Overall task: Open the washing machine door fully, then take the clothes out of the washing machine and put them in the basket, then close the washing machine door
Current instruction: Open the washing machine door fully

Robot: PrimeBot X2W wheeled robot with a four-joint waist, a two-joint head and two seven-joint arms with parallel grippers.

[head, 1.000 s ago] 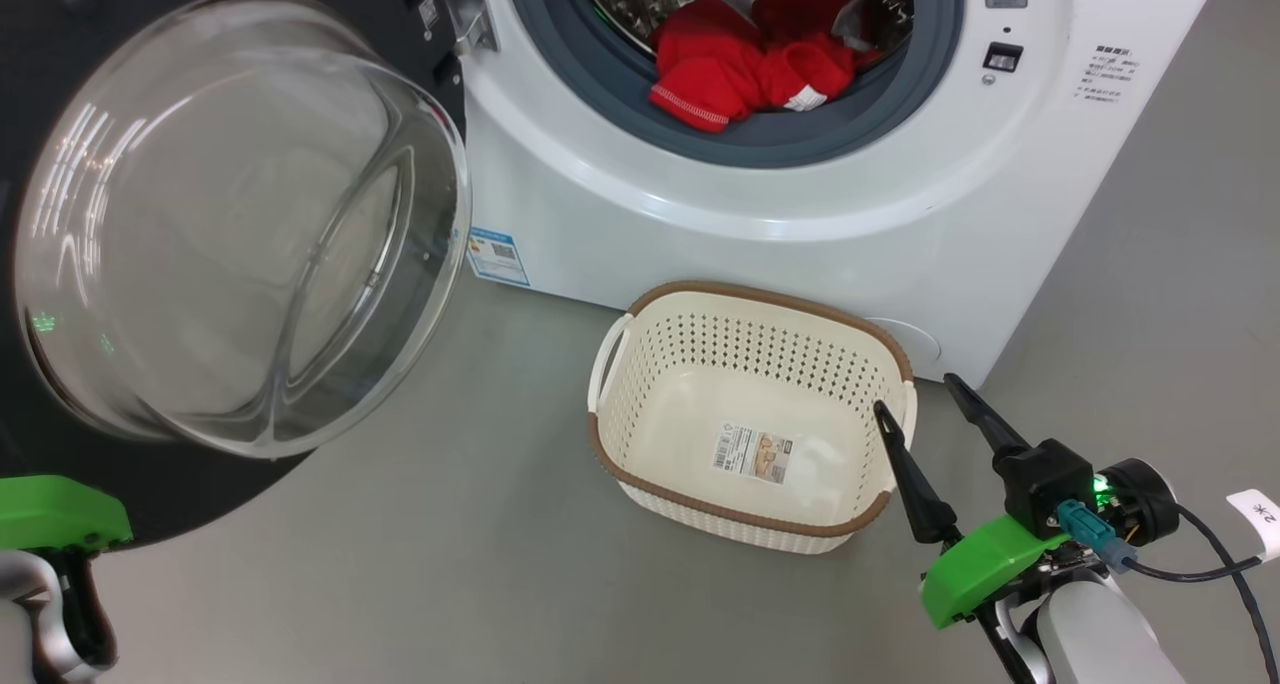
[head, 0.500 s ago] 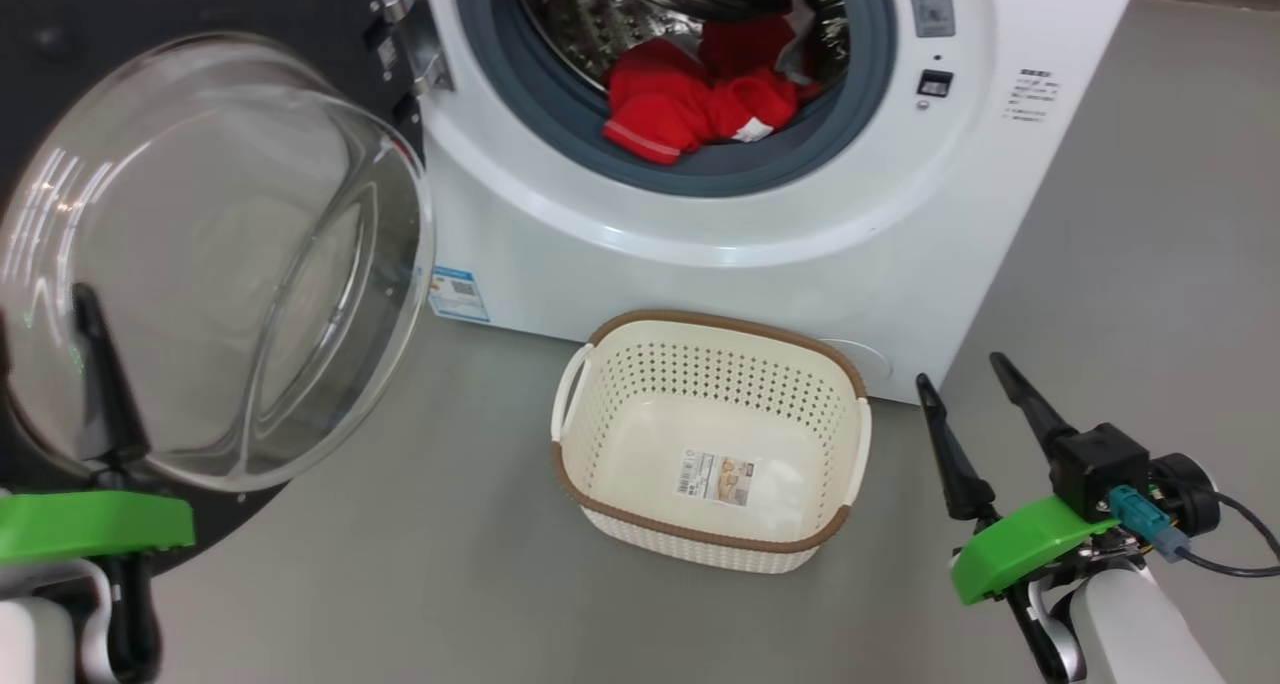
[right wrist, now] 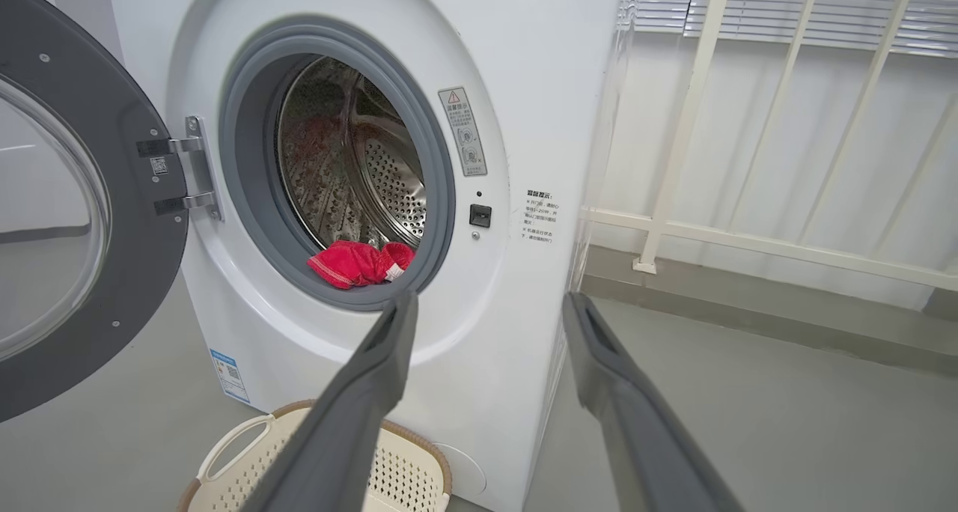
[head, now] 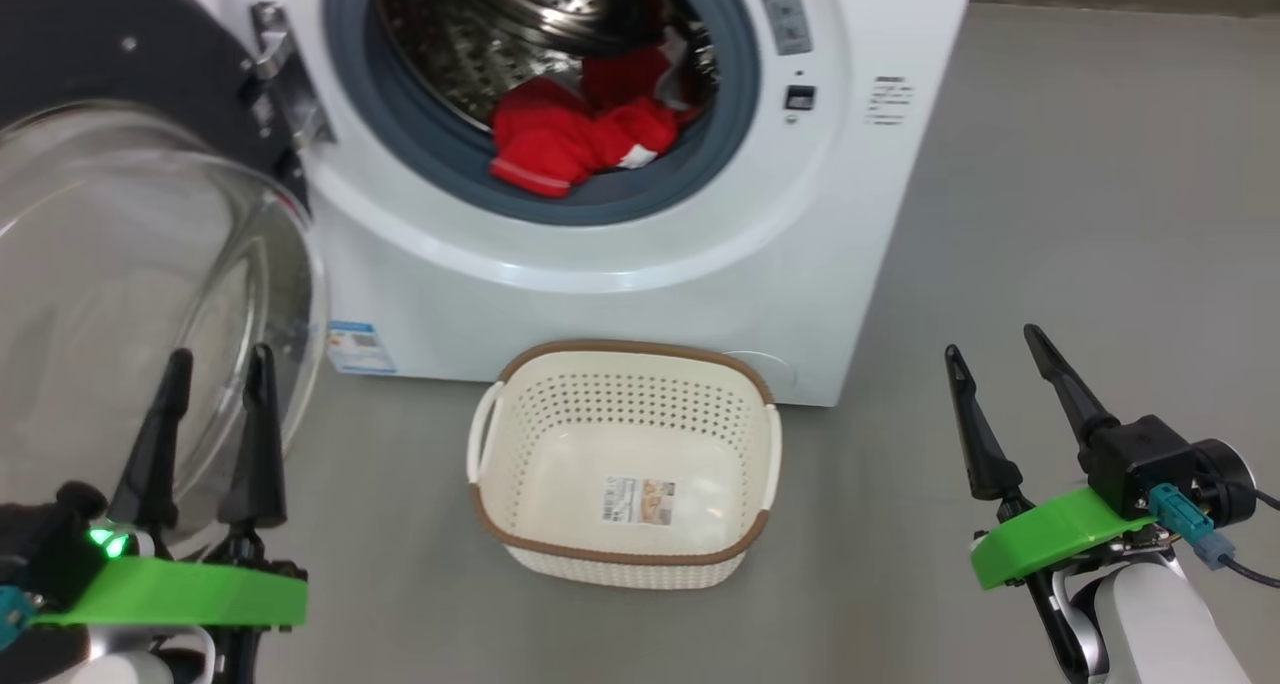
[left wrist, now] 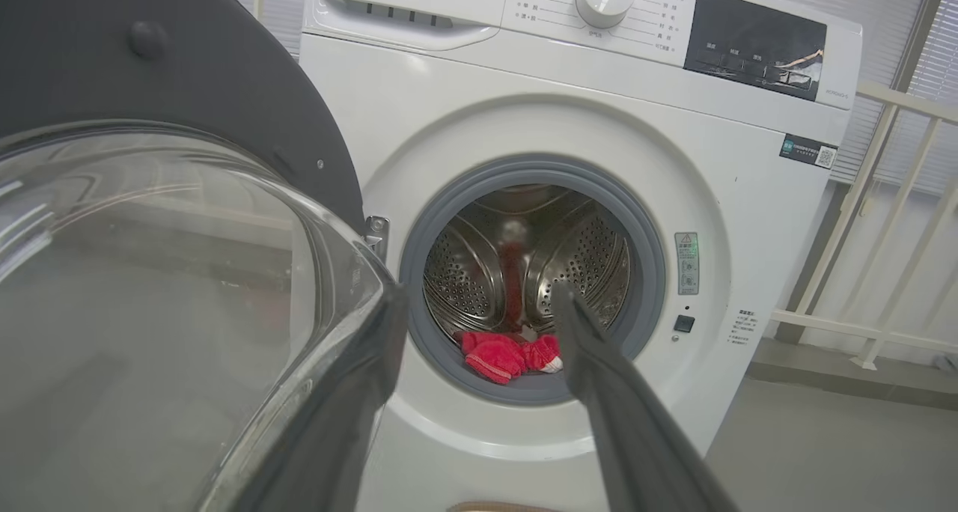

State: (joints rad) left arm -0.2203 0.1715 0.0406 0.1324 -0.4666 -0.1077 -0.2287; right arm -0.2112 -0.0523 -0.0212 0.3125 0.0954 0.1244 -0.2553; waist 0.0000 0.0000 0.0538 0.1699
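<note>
Up came the left claw [head: 221, 354] since a second ago; back then only its green base showed, and now both fingers stood up and spread apart. The camera had turned too, so the washer [head: 600, 294] only looked as if it had slid.

The left claw held nothing. It sat just beside the door [head: 90, 264], in front of the bulging glass. I could not tell if one finger touched the glass. The right claw [head: 991, 340] was open wide too, held nothing, and hung over bare floor [head: 1050, 164], well apart from the washer.

The door was swung wide on its hinge [head: 280, 94], so that step looked done.

The clothes [head: 565, 139] lay in a red heap at the front bottom of the drum [head: 470, 24], partly resting on the grey gasket [head: 640, 199]. They were likely soft, light and floppy. A pinch on the top fold near the drum's front edge should work, though one piece might drag another along or snag on the gasket.

The basket [head: 620, 347] sat empty on the floor, right under the opening and close to the washer's front. It looked light and could slide if bumped. The big glass stuck out on the left side, so the left arm would need to reach around it.
</note>
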